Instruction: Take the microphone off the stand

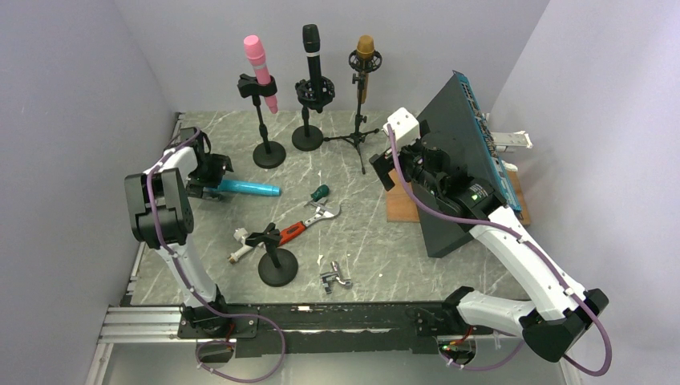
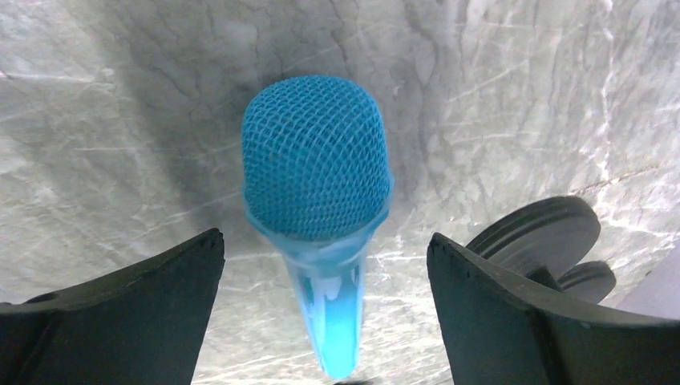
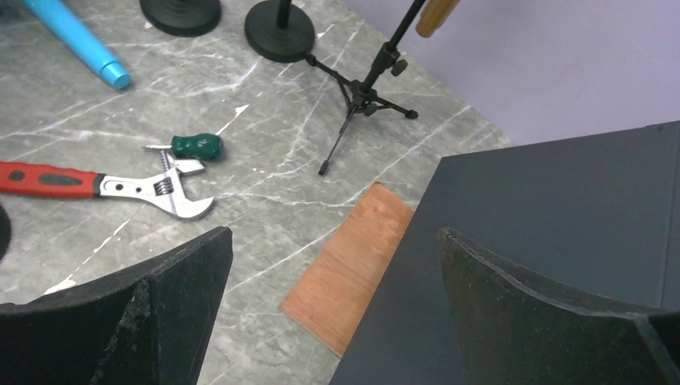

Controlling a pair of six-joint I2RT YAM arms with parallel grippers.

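My left pincer (image 2: 325, 239), released, straddles the blue microphone (image 2: 317, 152) on the marble bench (image 1: 385, 249) behind the short stand (image 1: 277, 261); right pincer (image 3: 333, 233) released.

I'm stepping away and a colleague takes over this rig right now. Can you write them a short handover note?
Left gripper: jaws open, either side of the blue microphone head, not gripping.
Right gripper: jaws open, empty, beside the black panel.
Blue microphone lies on the table at left; the near stand holds no microphone.
Done: microphone off the stand and released.
Left: probably just pull the left arm clear. The pink microphone, black microphone and gold microphone sit in rear stands.
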